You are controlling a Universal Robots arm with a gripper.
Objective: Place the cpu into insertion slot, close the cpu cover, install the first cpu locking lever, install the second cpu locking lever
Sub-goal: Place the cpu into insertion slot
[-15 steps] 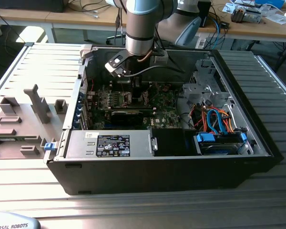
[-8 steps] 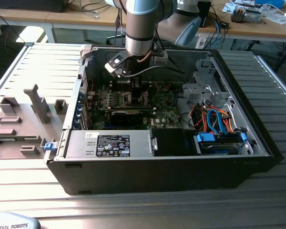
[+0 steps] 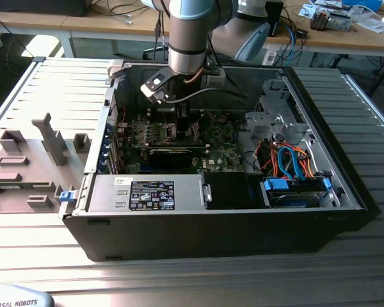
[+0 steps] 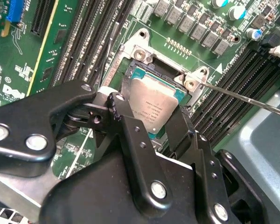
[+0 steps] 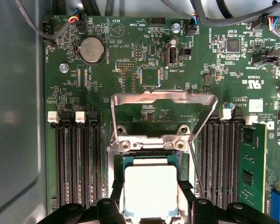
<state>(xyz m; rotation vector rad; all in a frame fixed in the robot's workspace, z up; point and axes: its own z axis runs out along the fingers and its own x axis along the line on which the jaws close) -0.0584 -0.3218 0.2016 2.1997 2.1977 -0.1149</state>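
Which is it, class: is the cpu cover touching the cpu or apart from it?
Apart. In the first wrist view the cpu cover stands swung open, green board showing through its window, clear of the cpu.

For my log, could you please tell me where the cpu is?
In both wrist views the cpu is at the insertion slot, gripped by the hand.

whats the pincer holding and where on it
The cpu, pinched by the pincer at two opposite side edges, at the insertion slot.
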